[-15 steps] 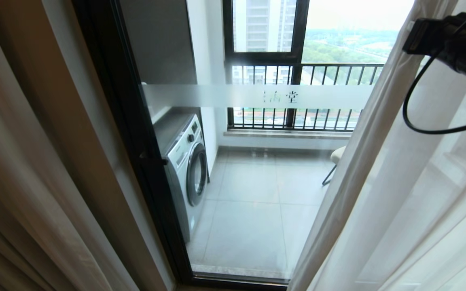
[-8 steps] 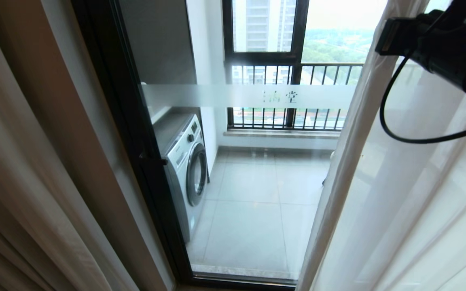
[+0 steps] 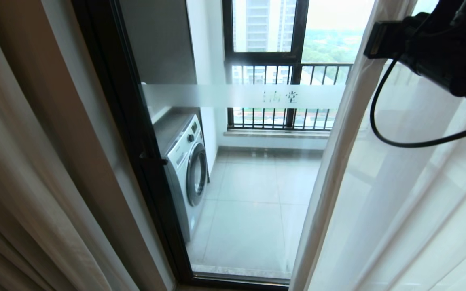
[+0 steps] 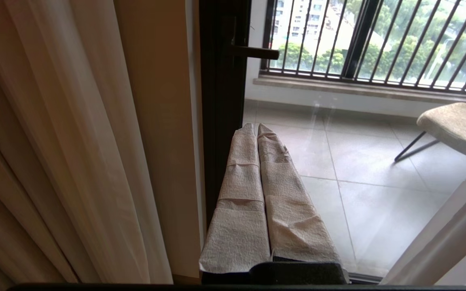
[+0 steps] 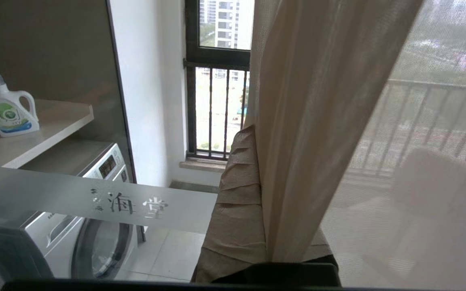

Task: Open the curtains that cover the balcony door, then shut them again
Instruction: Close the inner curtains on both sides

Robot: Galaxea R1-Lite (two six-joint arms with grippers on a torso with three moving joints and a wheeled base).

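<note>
Sheer white curtains (image 5: 297,121) pinched in right gripper (image 5: 257,194) (left gripper (image 4: 257,133) clenched, empty).

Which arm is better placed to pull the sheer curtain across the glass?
The right. The right gripper is shut on the sheer curtain edge, high beside the balcony door. The left gripper is shut, holding nothing.

one washing machine (image 3: 186,169), one detergent bottle (image 5: 8,107), one chair (image 4: 455,123).
</note>
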